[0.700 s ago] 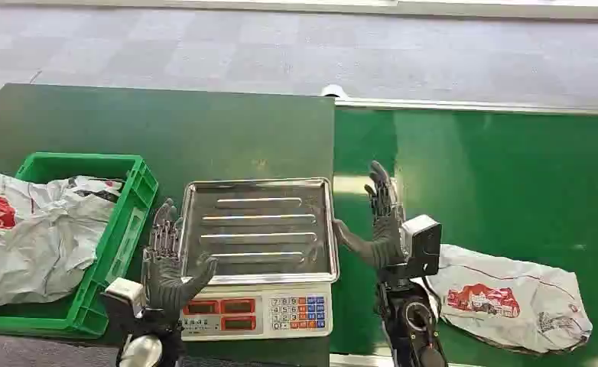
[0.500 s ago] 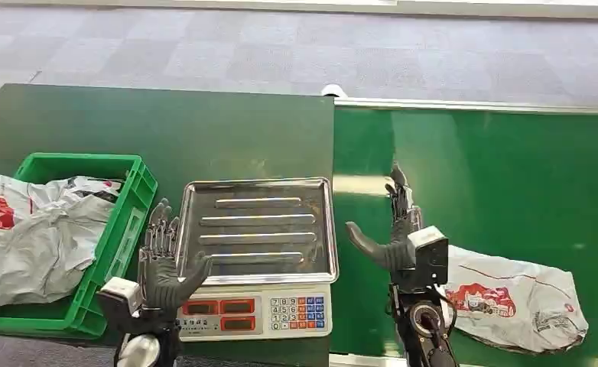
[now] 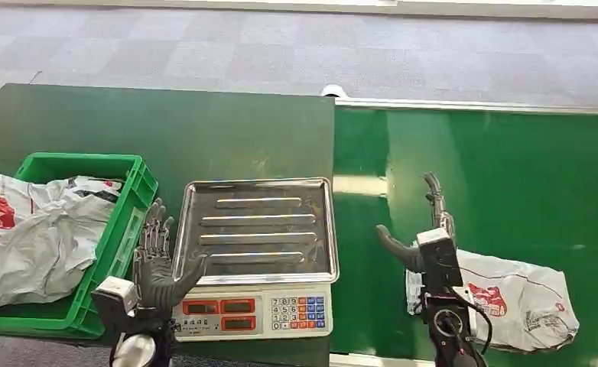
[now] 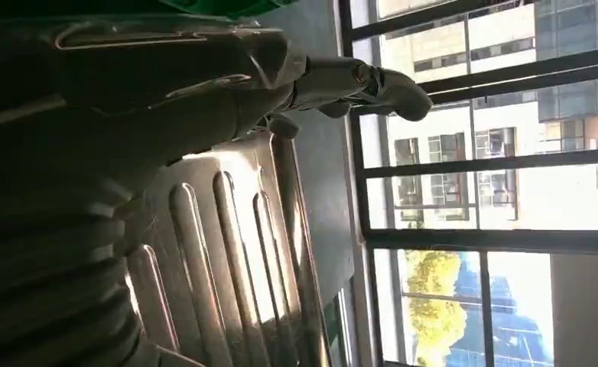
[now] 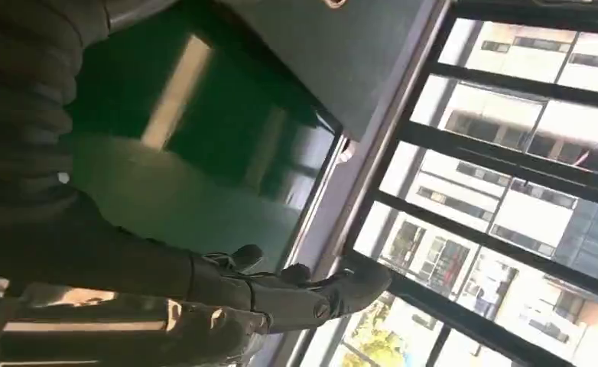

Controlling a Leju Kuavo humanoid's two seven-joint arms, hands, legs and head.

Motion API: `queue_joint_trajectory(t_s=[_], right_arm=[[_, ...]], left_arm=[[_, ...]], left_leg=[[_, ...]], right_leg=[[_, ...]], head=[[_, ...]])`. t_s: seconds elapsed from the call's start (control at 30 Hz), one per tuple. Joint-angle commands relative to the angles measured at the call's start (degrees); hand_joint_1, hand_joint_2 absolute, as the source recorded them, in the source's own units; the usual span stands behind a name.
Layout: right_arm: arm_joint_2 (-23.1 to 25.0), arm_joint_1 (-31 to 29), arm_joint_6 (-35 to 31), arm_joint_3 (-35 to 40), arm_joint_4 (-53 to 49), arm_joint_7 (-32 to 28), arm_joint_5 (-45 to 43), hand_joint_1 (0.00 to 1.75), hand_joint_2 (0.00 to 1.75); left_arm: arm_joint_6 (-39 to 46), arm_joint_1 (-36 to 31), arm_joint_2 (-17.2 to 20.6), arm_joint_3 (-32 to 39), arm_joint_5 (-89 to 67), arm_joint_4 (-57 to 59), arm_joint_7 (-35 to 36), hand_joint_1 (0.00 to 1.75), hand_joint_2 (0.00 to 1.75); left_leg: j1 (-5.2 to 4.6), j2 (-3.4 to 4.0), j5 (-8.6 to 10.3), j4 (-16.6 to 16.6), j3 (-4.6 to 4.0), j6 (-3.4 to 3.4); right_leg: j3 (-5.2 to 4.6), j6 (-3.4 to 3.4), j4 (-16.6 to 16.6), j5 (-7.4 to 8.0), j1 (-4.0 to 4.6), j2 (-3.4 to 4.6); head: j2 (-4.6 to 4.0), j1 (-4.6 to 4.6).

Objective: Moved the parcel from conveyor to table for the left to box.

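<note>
**Both hands empty, parcel on conveyor beside right hand**

Right hand [image 3: 426, 241]: fingers [image 3: 434, 197] straight and spread, thumb out toward the scale, holding nothing. It hovers over the green conveyor [image 3: 510, 168], just at the scale-side end of the parcel [image 3: 521, 302]. In the right wrist view the fingers [image 5: 311, 294] are extended, nothing between them.

Left hand [image 3: 154, 264]: fingers [image 3: 152, 229] straight, apart, empty. It sits between the scale and the green crate [image 3: 120, 237], thumb toward the scale's tray.

Parcel: white poly bag with red print, lying flat on the conveyor, on the far side of the right hand from the scale, near the conveyor's front edge. Not on the worktop yet.

Scale [image 3: 258, 310]: steel ribbed tray [image 3: 258, 225], nothing on it, keypad and red displays at front. It stands on the dark green worktop [image 3: 166, 130], its tray edge right at the conveyor boundary.

Crate, on the left hand's side of the scale, holds white bags [image 3: 28, 229] with red print.
</note>
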Motion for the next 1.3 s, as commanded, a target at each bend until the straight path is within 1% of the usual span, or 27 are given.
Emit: queue_joint_trajectory(t_s=[0.03,0.1,0.13,0.17,0.2,0.27,0.33,0.53,0.57,0.6,0.63,0.67,0.8,0.87,0.93,0.97,1.03,1.1,1.13,1.27,1.3], right_arm=[[0.7,-1.7,-1.4,-0.1,8.5,0.2,1.9,0.0,1.75],[1.6,-1.4,-8.7,0.3,9.2,1.1,6.2,0.0,1.75],[2.3,-0.9,-16.7,-1.3,10.6,4.3,11.4,0.0,1.75],[2.4,-0.5,-17.6,-3.9,11.9,5.2,9.8,0.0,1.75],[2.0,-0.6,-19.9,-5.3,13.5,6.1,10.9,0.0,1.75],[1.3,-1.7,-25.3,-8.0,17.6,8.7,16.5,0.0,1.75],[0.7,-1.8,-24.9,-8.5,17.8,8.6,16.3,0.0,1.75],[1.1,-2.1,-24.9,-8.4,17.8,8.6,16.4,0.0,1.75],[1.7,-2.3,-26.4,-10.1,18.9,11.0,17.9,0.0,1.75],[1.5,-2.3,-27.0,-11.2,19.3,11.7,18.0,0.0,1.75],[1.5,-2.3,-27.7,-12.5,20.2,12.1,18.5,0.0,1.75],[1.2,-2.3,-27.9,-13.6,21.7,13.4,20.5,0.0,1.75],[2.1,-0.9,-27.3,-17.4,21.6,14.5,23.4,0.0,1.75],[2.5,0.0,-25.5,-18.1,20.6,16.4,25.3,0.0,1.75],[3.0,0.5,-21.0,-18.1,19.3,20.7,27.9,0.0,1.75],[3.0,0.4,-17.3,-17.5,18.8,24.6,30.6,0.0,1.75],[2.8,0.2,-14.2,-16.9,18.0,27.4,33.0,0.0,1.75],[3.1,-0.1,-14.9,-18.2,17.1,27.3,33.2,0.0,1.75],[2.9,-0.1,-15.6,-18.5,17.0,27.4,34.1,0.0,1.75],[2.6,-0.2,-17.2,-21.4,17.6,27.3,34.8,0.0,1.75],[2.5,-0.2,-19.2,-22.1,18.0,27.1,36.4,0.0,1.75]], left_arm=[[0.4,0.3,1.3,0.6,0.2,0.7,0.1,0.0,1.75],[0.8,0.7,1.0,0.9,0.5,0.2,0.0,0.0,1.75],[0.8,1.0,0.8,0.9,0.5,0.0,0.1,0.0,1.75],[0.9,1.0,0.7,1.0,0.6,0.1,0.0,0.0,1.75],[0.9,0.9,0.7,1.0,0.6,0.4,0.0,0.0,1.75],[1.1,0.3,0.5,1.0,0.6,0.7,0.0,0.0,1.75],[1.1,0.0,0.4,1.0,0.6,0.7,0.1,0.0,1.75],[1.1,0.0,0.4,1.0,0.6,0.9,0.1,0.0,1.75],[1.6,-0.4,0.5,0.8,0.0,1.2,0.0,0.0,1.75],[1.6,-0.8,0.4,0.8,0.0,1.6,0.1,0.0,1.75],[1.6,-1.4,0.4,0.7,0.0,2.1,0.1,0.0,1.75],[1.6,-2.0,0.4,0.6,0.1,2.8,0.1,0.0,1.75],[1.5,-2.4,0.5,0.3,0.1,3.5,0.1,0.0,1.75],[1.4,-2.6,0.9,-0.2,0.2,4.0,0.1,0.0,1.75],[2.0,-2.0,1.2,0.1,0.4,3.5,0.0,0.0,1.75],[2.1,-1.6,1.4,0.5,0.5,2.8,0.0,0.0,1.75],[2.4,-0.8,1.5,1.0,0.6,1.9,0.1,0.0,1.75],[2.4,0.1,1.2,1.8,0.5,0.8,0.1,0.0,1.75],[2.4,0.5,0.9,2.0,0.5,0.4,0.1,0.0,1.75],[2.5,0.7,0.4,2.5,0.4,0.4,0.1,0.0,1.75],[2.6,0.7,0.4,2.5,0.2,0.4,0.0,0.0,1.75]], left_leg=[[0.02,0.08,0.01,-0.1,0.13,0.04],[0.03,0.12,0.04,-0.2,0.2,0.09],[0.03,0.06,0.0,-0.1,0.1,0.06],[0.04,0.11,0.0,-0.1,0.15,0.1],[0.05,0.08,0.0,-0.1,0.15,0.09],[0.04,-0.04,0.0,-0.1,0.12,0.06],[0.01,-0.06,0.03,-0.1,0.14,0.08],[0.0,0.06,0.01,-0.1,0.07,0.04],[-0.01,0.02,0.01,0.0,0.05,0.03],[0.0,0.07,0.05,-0.1,0.13,0.09],[0.0,0.0,0.02,-0.1,0.08,0.05],[0.01,-0.07,0.06,-0.1,0.09,0.08],[0.0,-0.11,0.05,-0.1,0.09,0.1],[-0.01,-0.02,0.02,-0.1,0.07,0.05],[-0.01,-0.06,0.03,-0.1,0.08,0.06],[0.0,-0.05,0.03,-0.1,0.13,0.08],[-0.01,0.04,0.01,-0.1,0.11,0.04],[0.0,0.18,0.0,-0.1,0.16,0.09],[-0.03,0.1,0.0,-0.1,0.07,0.05],[-0.03,0.01,0.0,0.0,0.04,0.06],[-0.02,0.05,-0.01,0.0,0.06,0.1]], right_leg=[[0.08,-0.11,-0.1,0.02,0.04,0.06],[0.12,-0.2,-0.1,0.07,0.08,0.07],[0.05,-0.09,-0.1,0.02,0.06,0.05],[0.09,-0.13,-0.1,0.04,0.08,0.08],[0.12,-0.1,-0.1,0.03,0.08,0.07],[0.12,-0.06,-0.1,0.0,0.07,-0.04],[0.15,-0.08,-0.1,0.02,0.04,-0.06],[0.04,-0.09,0.0,0.03,0.02,0.03],[0.02,-0.07,0.0,0.02,0.0,0.0],[0.07,-0.2,-0.1,0.06,0.05,0.01],[0.04,-0.1,-0.1,0.02,0.03,-0.01],[0.08,-0.13,-0.1,0.04,0.04,-0.09],[0.11,-0.07,-0.1,0.02,0.03,-0.13],[0.05,-0.05,-0.1,0.01,0.01,-0.03],[0.07,-0.08,-0.1,0.0,0.01,-0.08],[0.12,-0.15,-0.1,0.01,0.03,-0.09],[0.05,-0.1,-0.1,0.01,0.01,0.03],[0.06,-0.2,-0.1,0.05,0.04,0.13],[-0.02,-0.1,0.0,0.02,-0.01,0.07],[0.0,-0.05,0.0,0.01,-0.01,0.01],[0.02,-0.09,-0.1,0.02,0.01,0.03]], head=[[0.0,0.0],[0.0,0.0],[0.0,0.0],[0.0,0.0],[0.0,0.0],[0.0,0.02],[0.0,0.02],[0.0,0.0],[0.0,0.0],[0.0,0.0],[0.0,0.0],[0.0,0.0],[0.0,0.02],[0.0,0.0],[0.0,0.02],[0.0,0.02],[0.0,0.0],[0.0,0.0],[0.0,0.0],[0.0,0.0],[0.0,0.0]])
